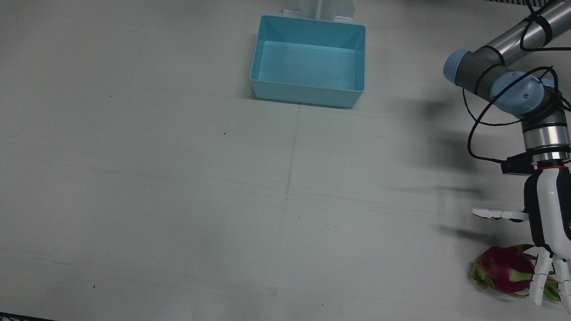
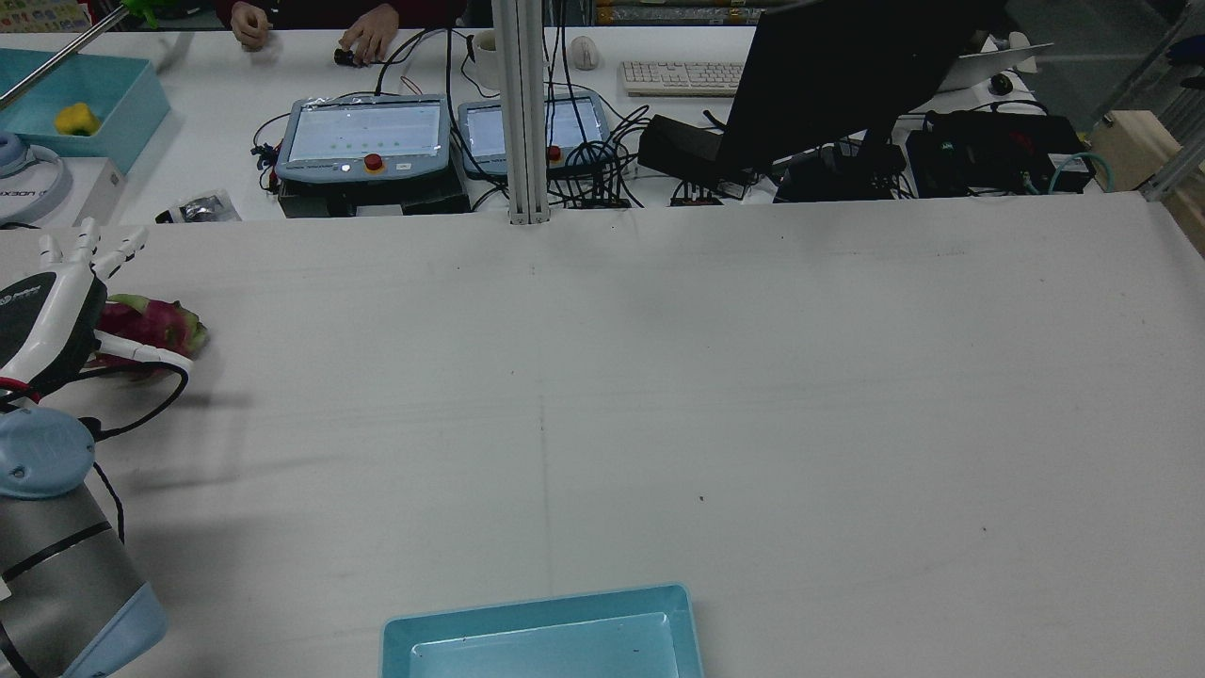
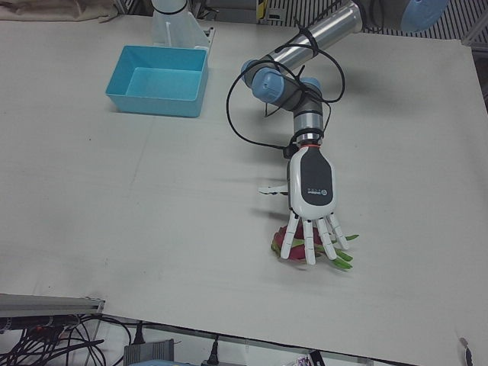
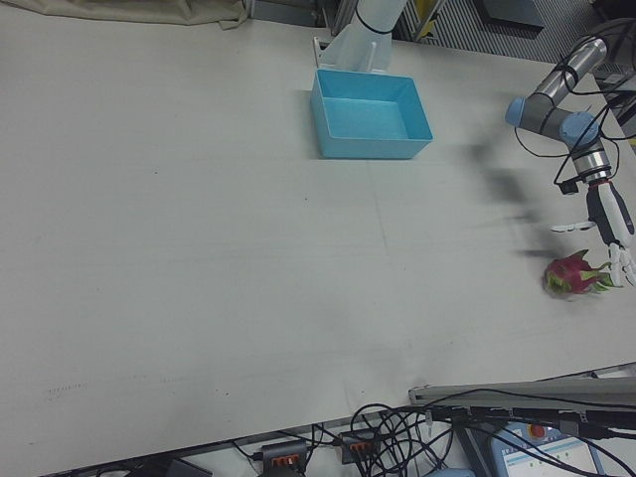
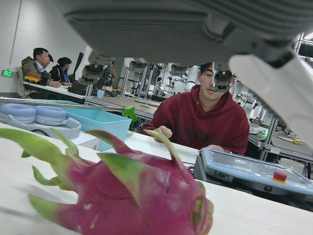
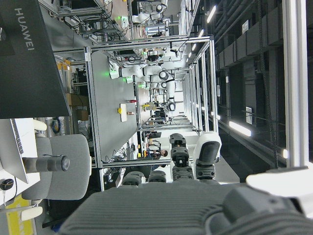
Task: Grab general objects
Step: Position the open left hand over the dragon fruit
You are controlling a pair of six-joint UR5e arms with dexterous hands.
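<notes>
A pink dragon fruit (image 1: pixel 503 269) with green scales lies on the white table near the operators' edge, on the left arm's side. My left hand (image 1: pixel 547 225) hovers just over it, open, with fingers spread across the fruit's top and the thumb out to the side. From behind, the left hand (image 2: pixel 47 311) covers part of the dragon fruit (image 2: pixel 155 323). The left hand view has the dragon fruit (image 5: pixel 122 198) close below the palm (image 5: pixel 195 29), with a gap between them. My right hand (image 6: pixel 195 205) shows only in its own view, fingers extended and holding nothing.
A light blue bin (image 1: pixel 308 95) with nothing in it stands mid-table near the arms' pedestals. Beyond the table's far edge are teach pendants (image 2: pixel 362 137), cables, a monitor (image 2: pixel 838 75) and a seated person (image 5: pixel 203 120). A black cable (image 1: pixel 486 122) loops off the left wrist.
</notes>
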